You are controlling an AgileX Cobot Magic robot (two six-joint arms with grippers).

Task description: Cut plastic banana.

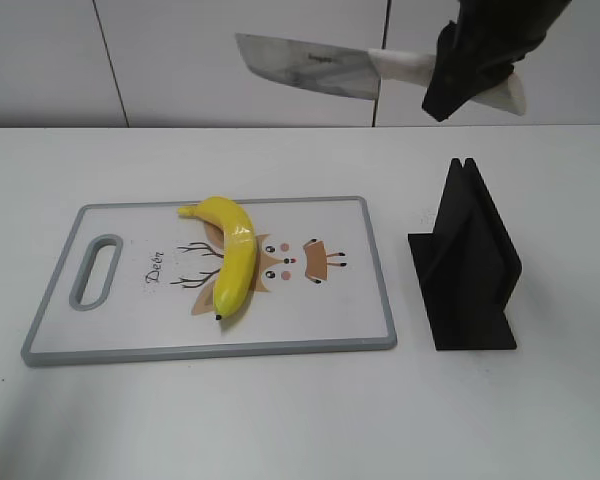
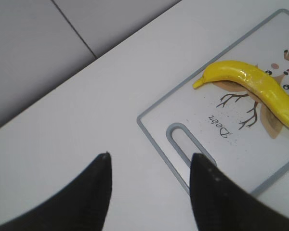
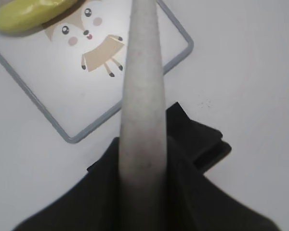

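The board (image 1: pixel 365 290) carries one readable word, "Deer", in thin dark script just beside its handle slot (image 1: pixel 97 270) and left of the cartoon deer drawing (image 1: pixel 290 262). In the left wrist view the same word appears upside down next to the slot. The knife (image 1: pixel 305 65) blade bears a small dark line of print near the handle, too small to read.

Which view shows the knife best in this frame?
The exterior view: the knife appears side-on, blade and white handle both visible, held high by the right claw. The right wrist view shows only its handle lengthwise, from the claw. The left wrist view misses it entirely.
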